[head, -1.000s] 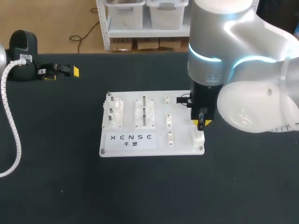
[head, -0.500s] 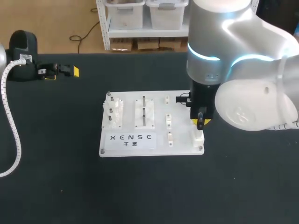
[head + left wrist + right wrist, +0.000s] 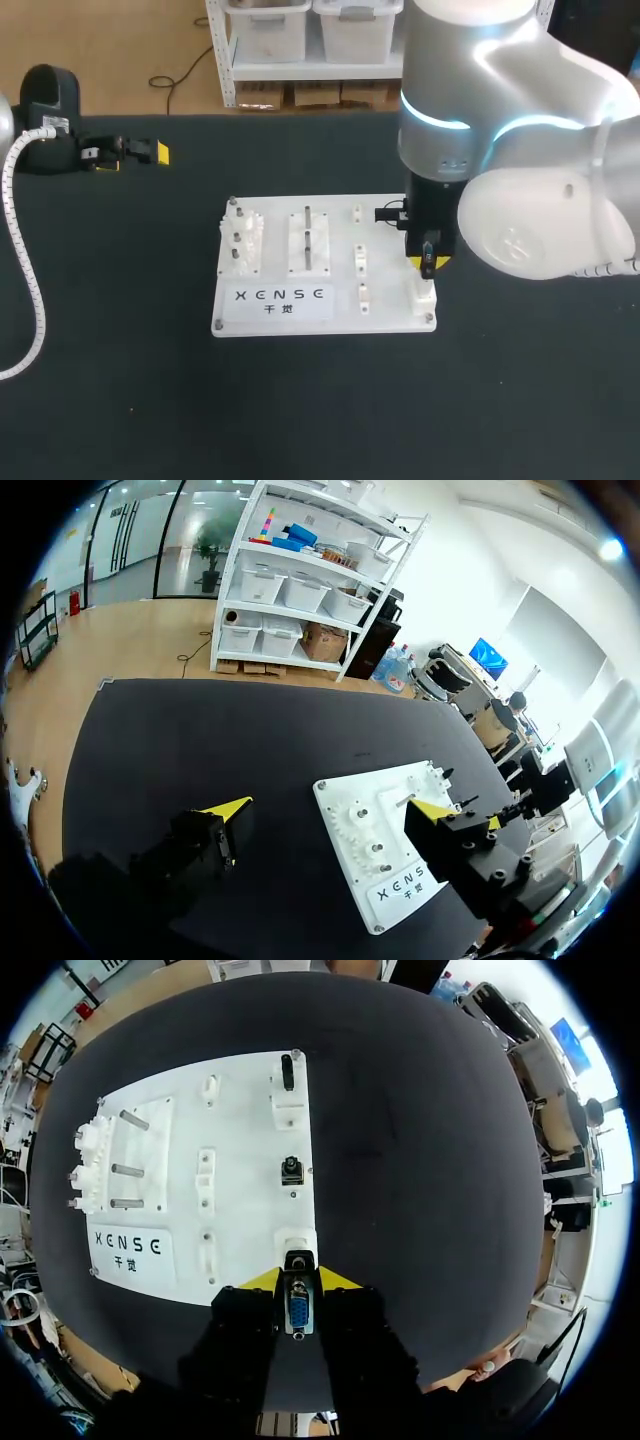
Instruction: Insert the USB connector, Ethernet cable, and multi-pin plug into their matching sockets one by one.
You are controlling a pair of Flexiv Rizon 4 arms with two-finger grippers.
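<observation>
A white socket board [image 3: 325, 305] lies in the middle of the black table. My right gripper [image 3: 428, 262] hangs over the board's near right corner, shut on the multi-pin plug [image 3: 298, 1312], a black body with a blue pin face. The plug's tip sits just above the white multi-pin socket block [image 3: 297, 1243]; whether they touch I cannot tell. Farther along that edge, black connectors sit in two other sockets [image 3: 291, 1170] [image 3: 287, 1072]. My left gripper [image 3: 140, 152] rests far off at the table's back left, open and empty [image 3: 330, 810].
The board [image 3: 395, 880] also carries a gear block [image 3: 243, 243], upright metal pins [image 3: 308, 238] and small white clips [image 3: 360, 258]. A white coiled cable [image 3: 25, 290] runs along the table's left side. Black tabletop surrounds the board.
My right gripper with the plug has held still over the socket block. The board has not moved. The left arm is still.
</observation>
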